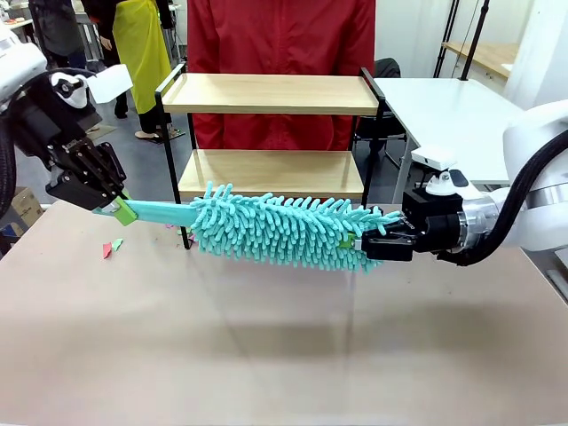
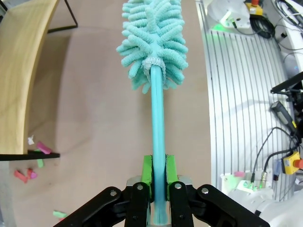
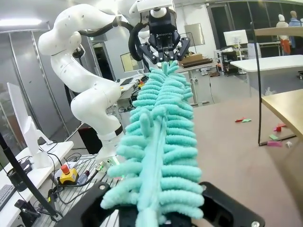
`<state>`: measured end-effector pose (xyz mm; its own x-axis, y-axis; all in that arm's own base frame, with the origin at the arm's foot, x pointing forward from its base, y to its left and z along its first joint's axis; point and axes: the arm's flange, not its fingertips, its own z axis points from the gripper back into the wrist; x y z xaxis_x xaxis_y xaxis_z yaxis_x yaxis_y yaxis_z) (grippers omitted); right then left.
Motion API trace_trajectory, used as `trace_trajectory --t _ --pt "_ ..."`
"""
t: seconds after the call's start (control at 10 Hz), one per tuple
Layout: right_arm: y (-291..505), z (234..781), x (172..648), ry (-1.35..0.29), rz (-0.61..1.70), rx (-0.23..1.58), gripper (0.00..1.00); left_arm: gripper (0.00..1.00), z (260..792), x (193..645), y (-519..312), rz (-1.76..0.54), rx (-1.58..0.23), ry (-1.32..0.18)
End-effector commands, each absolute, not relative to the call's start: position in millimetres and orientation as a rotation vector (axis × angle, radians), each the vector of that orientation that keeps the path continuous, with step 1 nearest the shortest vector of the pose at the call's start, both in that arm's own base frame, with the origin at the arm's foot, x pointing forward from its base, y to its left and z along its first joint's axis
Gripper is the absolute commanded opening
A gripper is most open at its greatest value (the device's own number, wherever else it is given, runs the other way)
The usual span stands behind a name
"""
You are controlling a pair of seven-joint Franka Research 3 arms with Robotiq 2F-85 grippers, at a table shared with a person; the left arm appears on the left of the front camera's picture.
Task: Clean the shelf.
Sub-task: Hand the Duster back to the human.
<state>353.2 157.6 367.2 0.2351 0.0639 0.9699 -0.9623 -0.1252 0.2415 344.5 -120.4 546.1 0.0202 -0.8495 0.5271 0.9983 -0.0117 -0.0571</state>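
A teal fluffy duster [image 1: 275, 231] hangs level above the brown table, in front of the shelf [image 1: 271, 93], whose two light wooden boards sit in a black frame. My left gripper [image 1: 115, 211] holds the duster's flat handle [image 2: 157, 123], with the green pads [image 2: 147, 175] pressed against both sides of it. My right gripper [image 1: 377, 244] is shut on the duster's fluffy tip [image 3: 156, 156]. In the right wrist view the left gripper [image 3: 163, 56] grips the far end. A shelf board [image 2: 23, 71] edges the left wrist view.
Small pink and green paper scraps [image 1: 111, 247] lie on the table by the shelf's left leg [image 2: 38, 149]. A person in red [image 1: 280, 35] stands behind the shelf. A white table [image 1: 453, 106] stands at the back right.
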Motion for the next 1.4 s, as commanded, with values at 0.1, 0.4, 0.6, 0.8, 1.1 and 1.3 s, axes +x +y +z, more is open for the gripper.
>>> trace_trajectory --t 0.1,0.4,0.6,0.8,1.1,1.3 --pt "157.9 367.6 353.0 -0.929 1.146 1.372 0.0 0.71 549.8 343.7 -117.1 -1.551 -0.461 -0.409" --pt "157.9 367.6 353.0 -0.929 1.146 1.372 0.0 1.0 560.8 341.3 -99.3 -1.541 -0.541 -0.482" --pt "157.9 367.6 353.0 -0.929 1.146 1.372 0.0 1.0 567.1 339.9 -75.3 -1.517 -0.654 -0.581" --pt "157.9 367.6 353.0 -0.929 1.146 1.372 0.0 1.0 569.3 338.1 -33.6 -1.445 -0.694 -0.684" --pt "157.9 367.6 353.0 -0.929 1.146 1.372 0.0 1.0 568.5 326.3 44.1 -1.335 -0.704 -0.868" --pt "157.9 367.6 353.0 -0.929 1.146 1.372 0.0 1.0 562.2 323.5 58.9 -1.313 -0.738 -0.903"
